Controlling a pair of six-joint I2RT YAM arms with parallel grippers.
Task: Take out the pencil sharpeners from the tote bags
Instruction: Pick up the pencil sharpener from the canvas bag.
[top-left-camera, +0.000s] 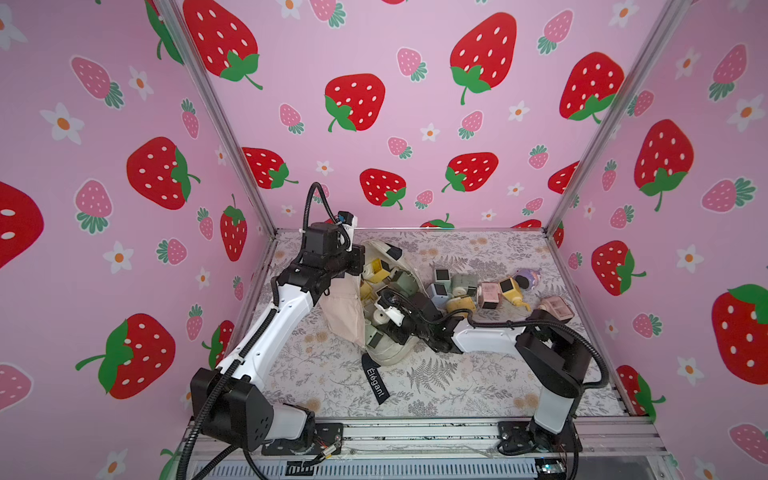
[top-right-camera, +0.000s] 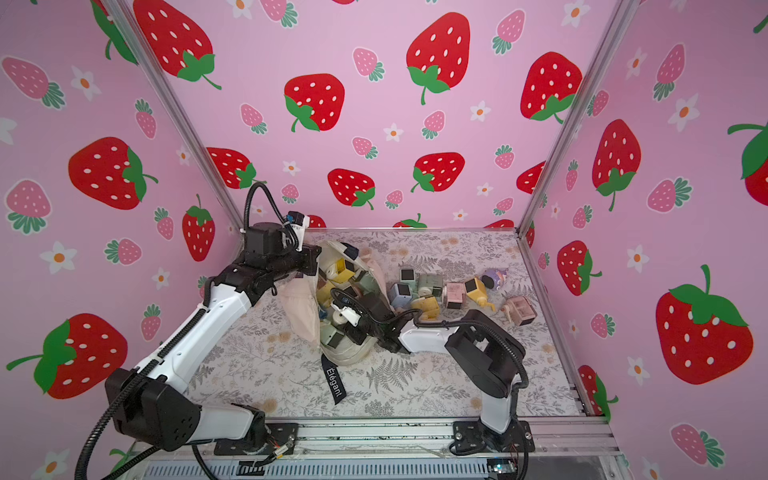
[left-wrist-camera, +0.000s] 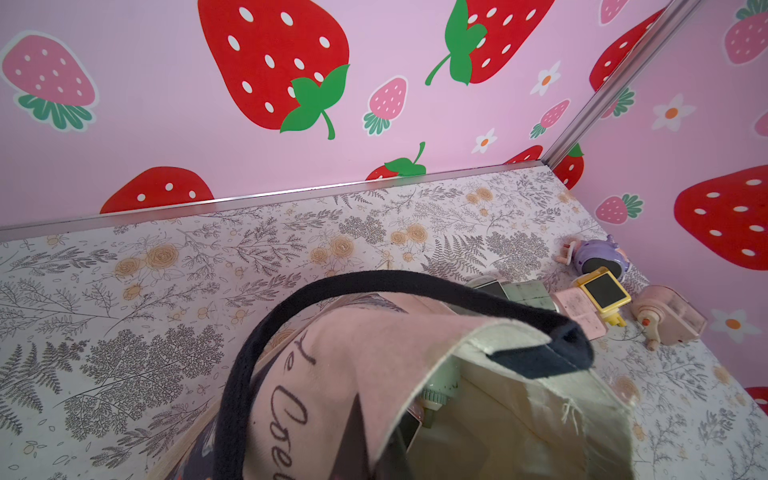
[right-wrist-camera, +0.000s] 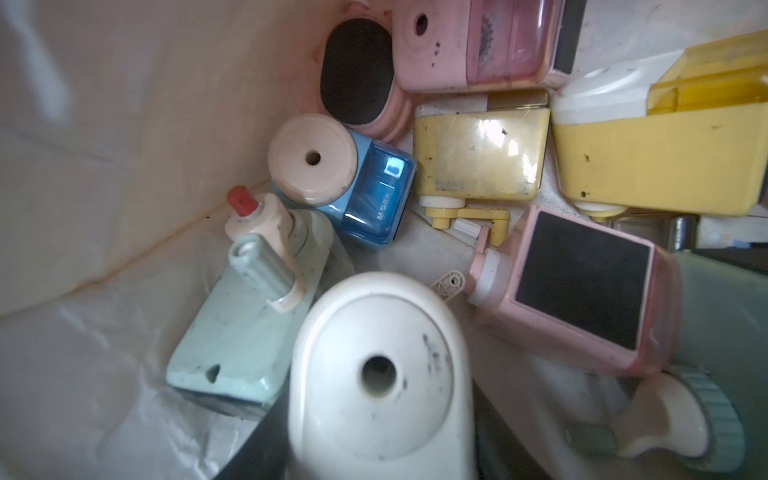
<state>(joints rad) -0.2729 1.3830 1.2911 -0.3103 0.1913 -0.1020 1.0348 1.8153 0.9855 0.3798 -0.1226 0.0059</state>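
Several sharpeners (right-wrist-camera: 478, 162) remain heaped in the tote (top-left-camera: 343, 316), lying mouth-open on the counter (top-left-camera: 316, 374) beside a cluster (top-left-camera: 488, 293) already out. Left fingers (top-left-camera: 355, 266), shut tight, pinch its rim to hold the mouth up; right fingers (right-wrist-camera: 259, 440) reach inside by a white sharpener (right-wrist-camera: 374, 365), their grip impossible to judge. A centred hold on that body, then a lift clear of the canvas, should keep neighbours from snagging.

Floral-print table (top-left-camera: 457, 386) bearing a tote bag (top-left-camera: 345, 316) and loose sharpeners (top-left-camera: 490, 293).
The cream bag lies at centre frame, its black strap (top-left-camera: 376, 380) trailing toward the lower edge; the sharpeners cluster just right of it, a pink one (top-left-camera: 557, 309) farthest right.
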